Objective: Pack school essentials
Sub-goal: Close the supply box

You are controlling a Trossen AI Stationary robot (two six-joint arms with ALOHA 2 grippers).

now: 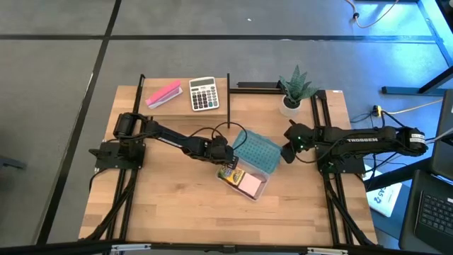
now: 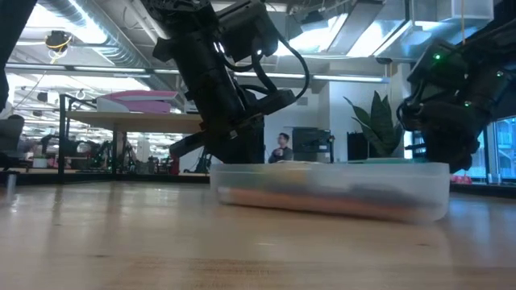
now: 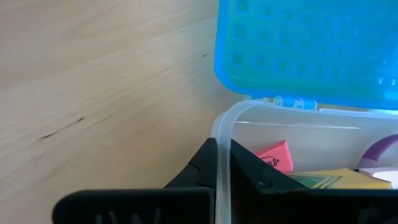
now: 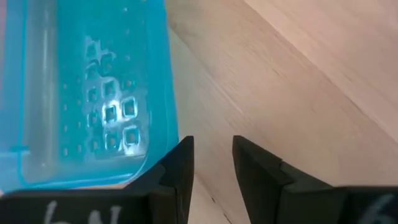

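A clear plastic box [image 1: 249,178] with its blue lid [image 1: 256,152] swung open rests flat on the table's middle. It also shows in the low view [image 2: 330,189]. In it lie a yellow-green crayon box [image 3: 329,180], a pink notepad [image 1: 250,185], a small pink-red eraser [image 3: 273,155] and something purple [image 3: 382,152]. My left gripper [image 3: 222,146] is shut on the box's left end. My right gripper [image 4: 213,146] is open beside the lid's right edge [image 4: 158,112], close over the table. My left gripper has the clear box's end wall [image 3: 222,124] between its fingers, one finger inside the box and one outside. The fingers come from above, pointing down. The box sits with its bottom on the table. My right gripper's near finger [image 4: 180,162] is at the lid's corner; I cannot tell whether it touches.
A grey calculator [image 1: 204,93] and a long pink block [image 1: 163,93] lie at the table's far left. A potted plant [image 1: 294,88] stands at the far right. Black frame rails [image 1: 228,99] run along the far side. Bare wood lies toward the near edge.
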